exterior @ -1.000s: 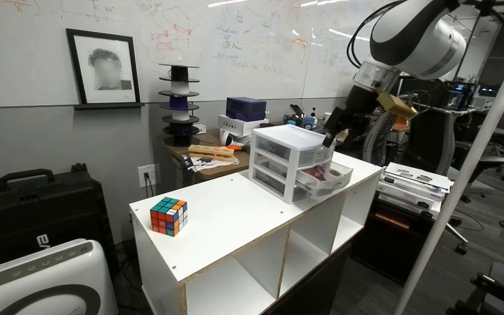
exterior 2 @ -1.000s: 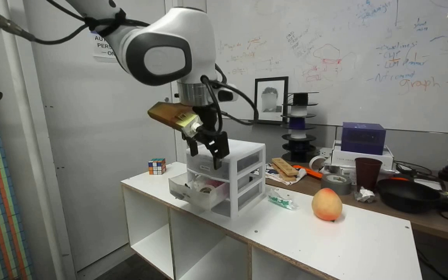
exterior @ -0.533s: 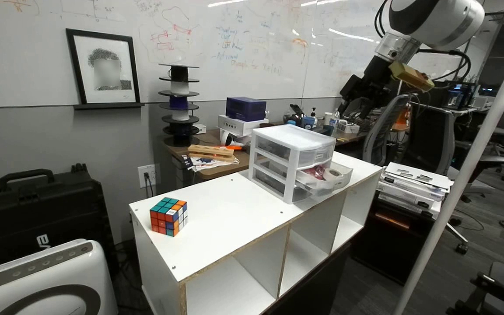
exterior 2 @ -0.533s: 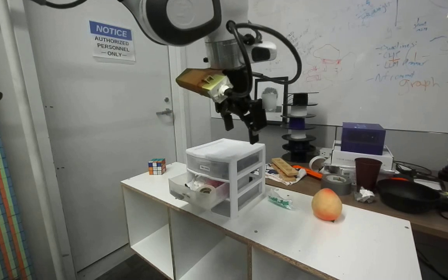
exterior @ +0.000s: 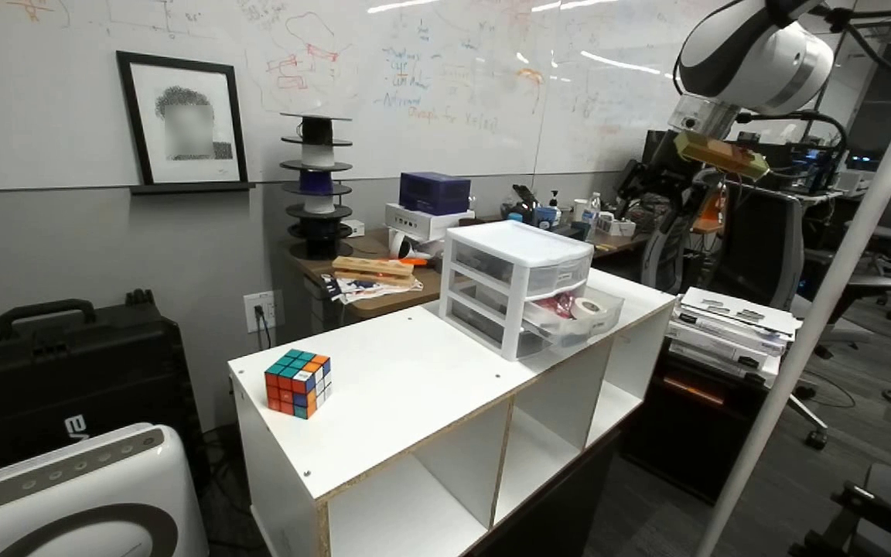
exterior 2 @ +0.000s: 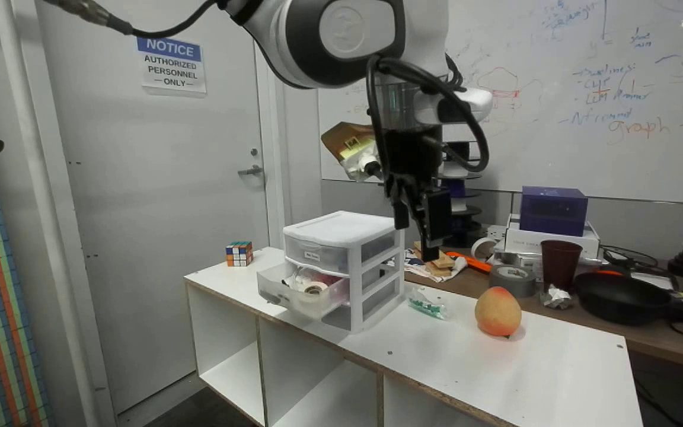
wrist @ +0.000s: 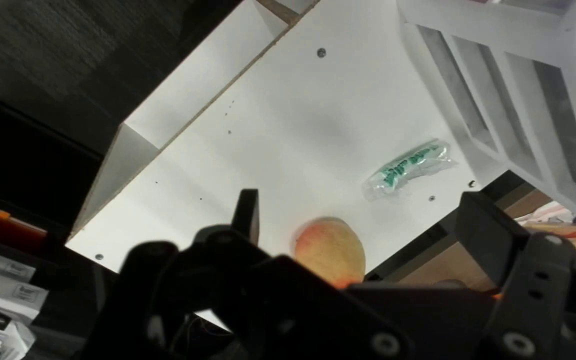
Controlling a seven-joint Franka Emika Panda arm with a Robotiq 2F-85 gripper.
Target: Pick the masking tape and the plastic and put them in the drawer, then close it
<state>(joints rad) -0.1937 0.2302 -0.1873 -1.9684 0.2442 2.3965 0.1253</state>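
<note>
Looks to be on the second pick, judging by the masking tape [exterior: 583,309] lying inside the pulled-out drawer [exterior 2: 291,300], middle level of the drawer unit [exterior 2: 341,228]. Leaves only the plastic [wrist: 408,167] to collect: find it on the desk [exterior 2: 436,356], thin, crumpled and printed in green, just beside the drawer unit, on the side toward the peach [exterior 2: 497,311]. Hangs above the desk with a wide-spread hand [wrist: 360,210], holding nothing. Probably calls next for a slight shift over the plastic, then a straight descent, clear of both the drawer unit and the peach. Better align the grasp across the narrow width and go nearly down to the desk, or risk pinching air above so thin a piece. Expect slipping or folding under the squeeze; check for a firm hold before lifting. Afterwards, carry to the drawer, release low inside, and push it home. Cannot judge the headroom above the tape, so watch for a snag during that push.
</note>
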